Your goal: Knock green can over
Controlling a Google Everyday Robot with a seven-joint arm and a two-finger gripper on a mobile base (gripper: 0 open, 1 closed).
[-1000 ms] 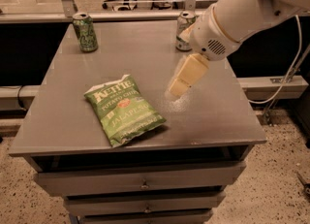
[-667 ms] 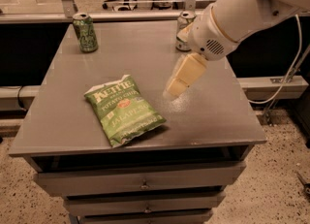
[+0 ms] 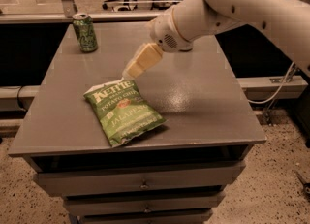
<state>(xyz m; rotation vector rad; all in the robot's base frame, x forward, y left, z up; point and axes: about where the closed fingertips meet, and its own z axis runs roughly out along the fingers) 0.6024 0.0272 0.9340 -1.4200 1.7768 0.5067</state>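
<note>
Far left, at the back corner of the grey table (image 3: 208, 106), upright: the green can (image 3: 85, 33), silver rim up, nothing touching it. Nearer the front and left of centre, flat on the table top: a green Kettle jalapeño potato chip bag (image 3: 125, 111), lying askew, its top end toward the back.

Above that top end, the gripper (image 3: 127, 74); how far from the bag's upper edge, and touching it or not, cannot tell. Well apart from the can, to its right and nearer the front. Cream fingers (image 3: 144, 59) wide open, though they look like one wedge from this angle, nothing held between them, tips aimed down and to the left.

Further right, the white arm (image 3: 232, 9): rounded wrist housing over the back half of the table, then a thick forearm rising up and to the right, out past the upper right corner of the view. Reaches in from the right, slanting down across the table.

Under the table top, stacked drawers (image 3: 140, 184) with small pulls. At the lower right, speckled floor (image 3: 286, 179).
</note>
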